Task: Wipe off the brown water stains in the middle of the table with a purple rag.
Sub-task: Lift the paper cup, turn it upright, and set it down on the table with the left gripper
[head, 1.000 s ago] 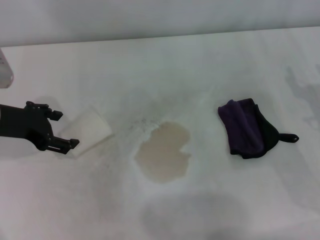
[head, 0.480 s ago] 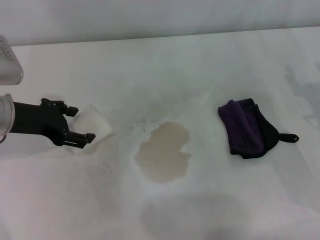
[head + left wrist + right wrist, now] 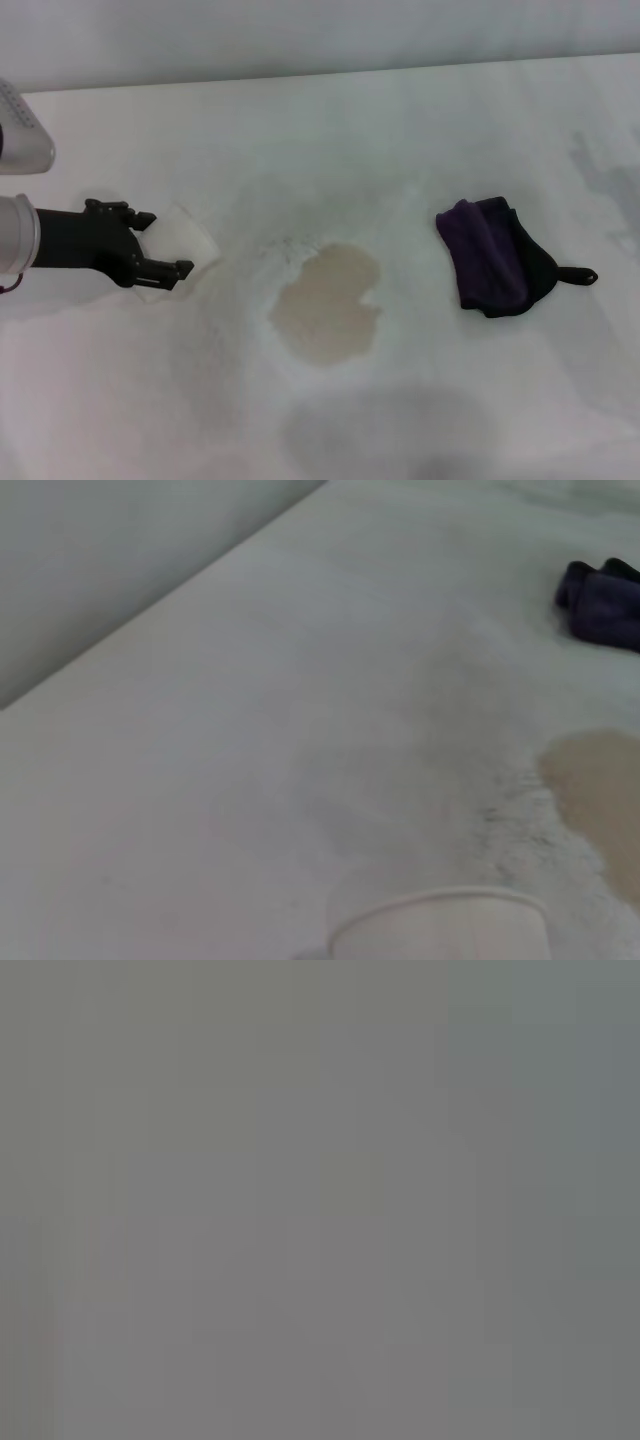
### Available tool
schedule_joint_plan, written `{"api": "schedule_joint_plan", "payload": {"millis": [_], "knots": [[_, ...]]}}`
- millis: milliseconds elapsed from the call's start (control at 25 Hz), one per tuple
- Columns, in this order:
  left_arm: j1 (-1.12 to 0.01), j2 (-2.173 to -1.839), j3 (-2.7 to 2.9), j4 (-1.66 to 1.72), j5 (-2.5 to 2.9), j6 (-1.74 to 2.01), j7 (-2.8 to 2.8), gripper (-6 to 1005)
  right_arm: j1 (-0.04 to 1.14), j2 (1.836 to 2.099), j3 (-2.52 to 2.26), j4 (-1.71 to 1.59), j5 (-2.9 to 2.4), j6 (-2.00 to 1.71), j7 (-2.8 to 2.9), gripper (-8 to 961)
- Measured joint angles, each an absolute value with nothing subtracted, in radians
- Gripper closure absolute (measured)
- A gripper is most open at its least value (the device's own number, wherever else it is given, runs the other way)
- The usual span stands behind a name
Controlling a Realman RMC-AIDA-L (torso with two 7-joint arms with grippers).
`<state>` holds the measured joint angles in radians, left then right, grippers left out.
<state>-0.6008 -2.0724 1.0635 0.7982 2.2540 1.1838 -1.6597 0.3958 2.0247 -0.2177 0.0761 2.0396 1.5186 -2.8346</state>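
The brown water stain [image 3: 328, 303], a tan puddle with a notch on its right edge, lies in the middle of the white table [image 3: 350, 130]. It also shows in the left wrist view [image 3: 600, 790]. The purple rag [image 3: 495, 255] lies folded to the right of the stain, its black loop pointing right; it also shows in the left wrist view [image 3: 605, 605]. My left gripper [image 3: 162, 242] is open at the left, its fingers on either side of a white paper cup [image 3: 185, 245] lying on its side. My right gripper is out of view; its wrist view shows only grey.
The cup's rim [image 3: 440, 925] shows close in the left wrist view. Grey smudges [image 3: 600, 175] mark the table at the far right. A wall runs along the table's back edge.
My left gripper has moved right, from just beside the cup to having its fingers around it. The rag and the stain have not moved.
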Motion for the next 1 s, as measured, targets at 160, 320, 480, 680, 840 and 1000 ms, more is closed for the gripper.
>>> {"api": "schedule_joint_plan", "payload": {"millis": [160, 320, 480, 680, 840, 1000], "knots": [[-0.6, -2.072, 1.063, 0.776, 2.236, 1.157, -1.637, 107, 0.398, 2.025, -0.218, 0.077, 2.04, 1.518, -2.835, 84], [-0.619, -2.071, 1.064, 0.726, 2.234, 1.123, -1.614, 108, 0.402, 2.025, -0.218, 0.077, 2.04, 1.517, -2.835, 84], [-0.64, -2.072, 1.069, 0.683, 2.233, 1.092, -1.604, 108, 0.402, 2.025, -0.218, 0.077, 2.041, 1.517, -2.835, 84], [-0.646, -2.074, 1.072, 0.673, 2.229, 1.082, -1.593, 107, 0.401, 2.025, -0.218, 0.077, 2.043, 1.517, -2.835, 84], [-0.646, -2.074, 1.072, 0.677, 2.228, 1.085, -1.591, 112, 0.402, 2.024, -0.218, 0.073, 2.043, 1.514, -2.835, 84], [-0.643, -2.074, 1.072, 0.691, 2.217, 1.091, -1.59, 160, 0.403, 2.023, -0.218, 0.07, 2.043, 1.514, -2.835, 84]]}}
